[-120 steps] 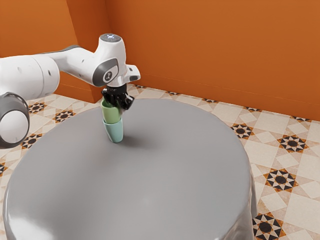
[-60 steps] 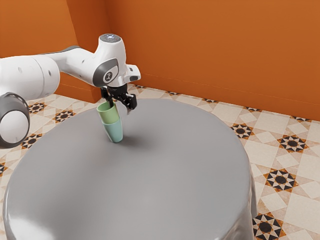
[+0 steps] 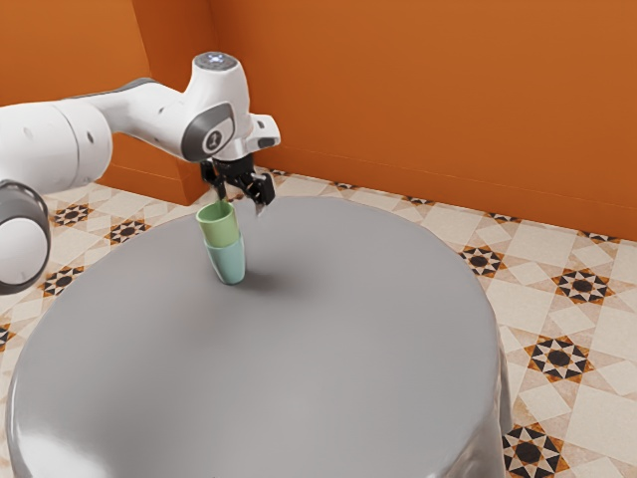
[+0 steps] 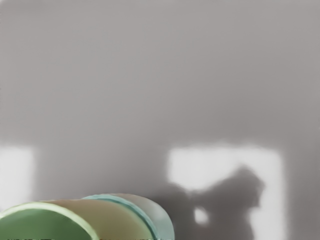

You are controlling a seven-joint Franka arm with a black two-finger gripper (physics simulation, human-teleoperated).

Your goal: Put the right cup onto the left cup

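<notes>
Lifting straight up looks right: gripper (image 3: 241, 206) open, released; green cup (image 3: 220, 228) below it, offset toward exterior view's left, seated in teal cup (image 3: 228, 264). Watch rim clearance.

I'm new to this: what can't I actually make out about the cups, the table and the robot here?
- Green cup's lower end: exterior view, hidden by the blue cup's wall.
- Green cup's inner bottom: wrist view, cut off by the lower edge.
- Whether the open jaws touch its rim: exterior view, too small.
- Arm's base: exterior view, cut off by the left edge.
- Table's near edge: exterior view, cut off below.
</notes>
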